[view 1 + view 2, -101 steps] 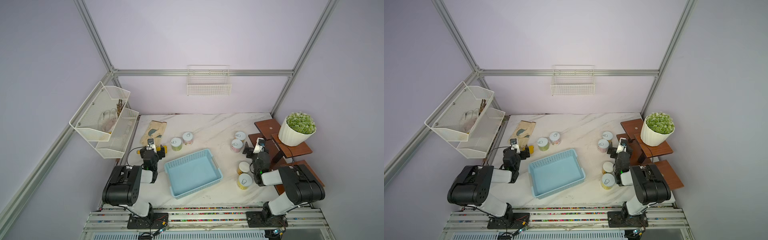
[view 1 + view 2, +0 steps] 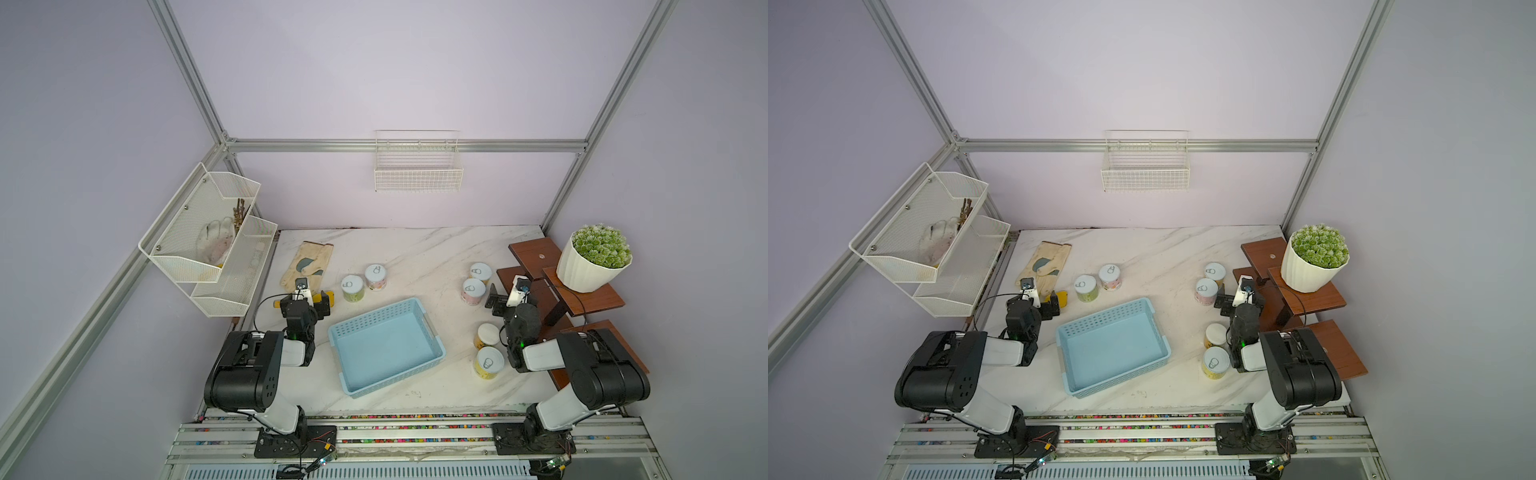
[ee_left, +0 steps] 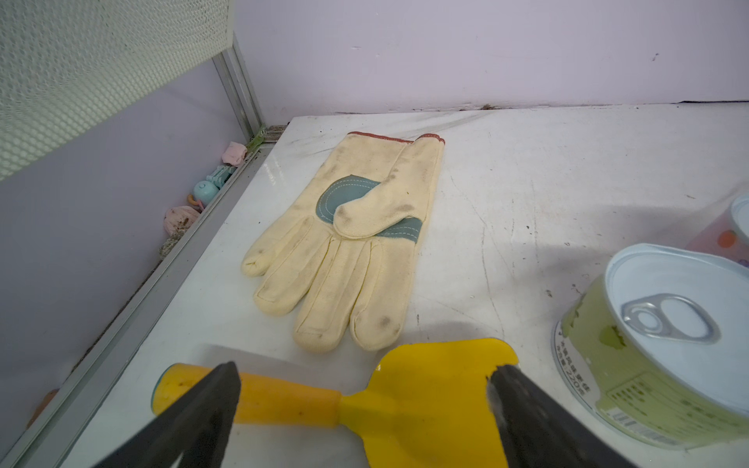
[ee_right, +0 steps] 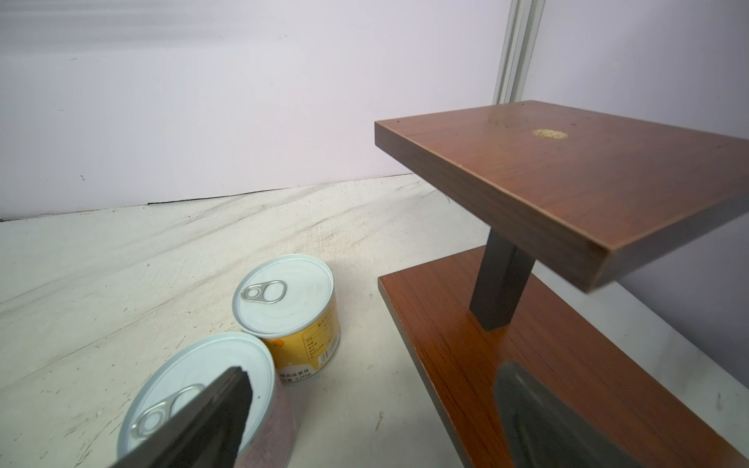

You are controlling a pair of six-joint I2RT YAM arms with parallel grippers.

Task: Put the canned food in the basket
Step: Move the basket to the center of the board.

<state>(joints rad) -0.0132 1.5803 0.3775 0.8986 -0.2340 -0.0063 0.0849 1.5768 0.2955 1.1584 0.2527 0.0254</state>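
The trowel (image 3: 425,389) lies beneath our left gripper (image 3: 364,372) and its jaws, the glove (image 3: 352,243) beyond; a can (image 4: 194,377) sits just left of our right gripper (image 4: 375,375).

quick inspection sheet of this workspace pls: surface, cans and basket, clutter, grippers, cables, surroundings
surface: marble tabletop, scuffed, no spills seen
job's things: basket empty, mid-table; six cans upright outside it, two near the left arm, four near the right
clutter: glove lying flat; yellow trowel below the left gripper; potted plant on wooden shelf
grippers: left gripper open, right gripper open, both hold nothing
cables: black cable loops at the left wrist, clear of the cans
surroundings: wire wall basket, nothing seen inside; mesh rack holds a pale glove; small toys lie off the table's edge
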